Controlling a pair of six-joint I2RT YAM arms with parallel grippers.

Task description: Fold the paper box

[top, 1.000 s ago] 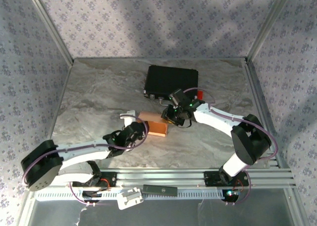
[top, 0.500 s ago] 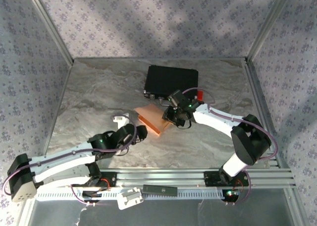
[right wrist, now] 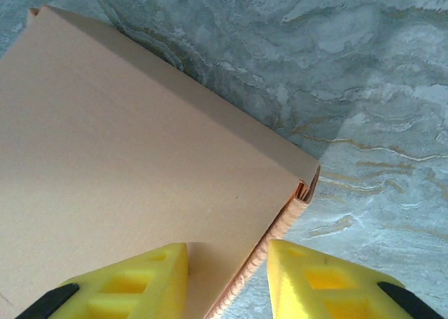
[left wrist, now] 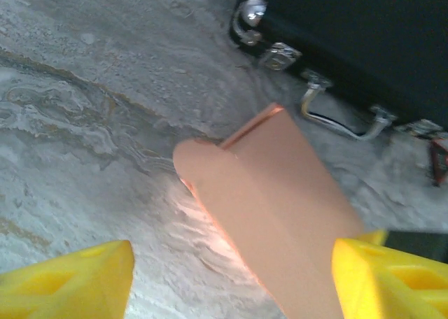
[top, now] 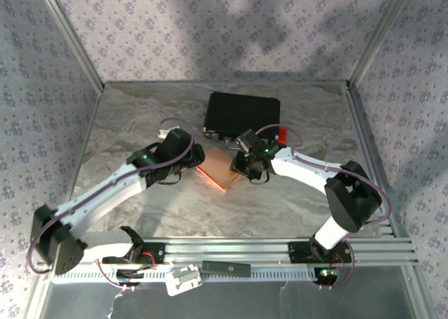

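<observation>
Beside the black case, we saw the left end effector swung forward, spread apart; the right end effector stayed clamped on the paper box.

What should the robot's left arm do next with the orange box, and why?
Probably ease the left end effector forward and close on the paper box. Its yellow fingers stand wide open with the box's flap between them, untouched, while the right end effector seems to pinch the opposite side.
</observation>
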